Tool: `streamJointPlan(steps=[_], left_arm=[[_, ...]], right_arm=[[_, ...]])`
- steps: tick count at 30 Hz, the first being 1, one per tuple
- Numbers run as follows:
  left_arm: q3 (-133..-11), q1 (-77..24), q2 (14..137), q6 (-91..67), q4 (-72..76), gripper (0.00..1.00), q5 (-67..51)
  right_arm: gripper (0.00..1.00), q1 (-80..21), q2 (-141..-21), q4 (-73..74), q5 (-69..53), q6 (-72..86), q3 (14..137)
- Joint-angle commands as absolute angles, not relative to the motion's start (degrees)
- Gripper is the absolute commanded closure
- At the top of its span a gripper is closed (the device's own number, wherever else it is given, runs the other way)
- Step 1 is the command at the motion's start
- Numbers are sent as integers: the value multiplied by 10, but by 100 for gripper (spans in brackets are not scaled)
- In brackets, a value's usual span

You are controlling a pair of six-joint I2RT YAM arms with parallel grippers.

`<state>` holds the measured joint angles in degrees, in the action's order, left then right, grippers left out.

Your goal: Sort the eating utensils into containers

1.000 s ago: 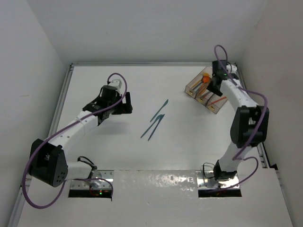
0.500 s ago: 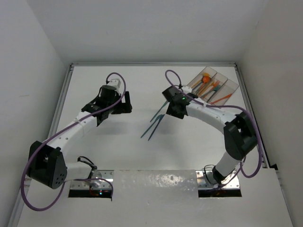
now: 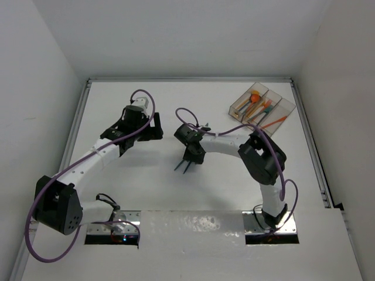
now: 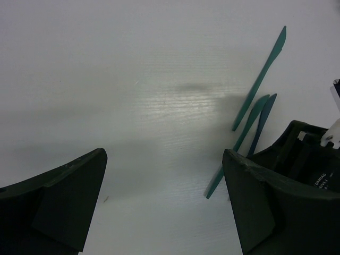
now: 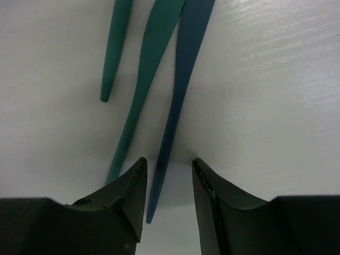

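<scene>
Three thin utensils lie side by side mid-table: a dark blue knife (image 5: 178, 106), a teal knife (image 5: 146, 85) and a second teal piece (image 5: 114, 53). Their ends show below my right gripper (image 3: 190, 155) in the top view. The right gripper (image 5: 169, 164) is open and low over the table, with the blue knife's handle between its fingers, untouched. My left gripper (image 4: 164, 196) is open and empty, left of the utensils (image 4: 259, 79); in the top view it (image 3: 153, 130) hovers over bare table. The three-bin tray (image 3: 235, 107) at the back right holds orange, red and teal utensils.
An orange utensil (image 3: 274, 123) lies at the tray's near right side. The right arm's purple cable (image 3: 187, 112) loops above the table middle. White walls enclose the table on three sides.
My right arm has swung from the tray at the back right to the middle of the table and come down over the blue knife. The left arm has barely moved.
</scene>
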<state>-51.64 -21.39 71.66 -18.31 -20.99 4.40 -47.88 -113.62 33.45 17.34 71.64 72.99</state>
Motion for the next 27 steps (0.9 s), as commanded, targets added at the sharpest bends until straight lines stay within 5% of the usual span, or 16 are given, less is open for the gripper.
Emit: streamJointPlan(steps=[1, 12, 27], left_arm=[[-524, -208, 699, -185, -199, 11, 52], [-524, -208, 699, -182, -199, 11, 53], [-520, -208, 704, -182, -192, 11, 36]], right_arm=[[63, -480, -1150, 318, 157, 742, 758], [100, -461, -1129, 342, 153, 756, 670], [100, -224, -887, 300, 281, 495, 609]])
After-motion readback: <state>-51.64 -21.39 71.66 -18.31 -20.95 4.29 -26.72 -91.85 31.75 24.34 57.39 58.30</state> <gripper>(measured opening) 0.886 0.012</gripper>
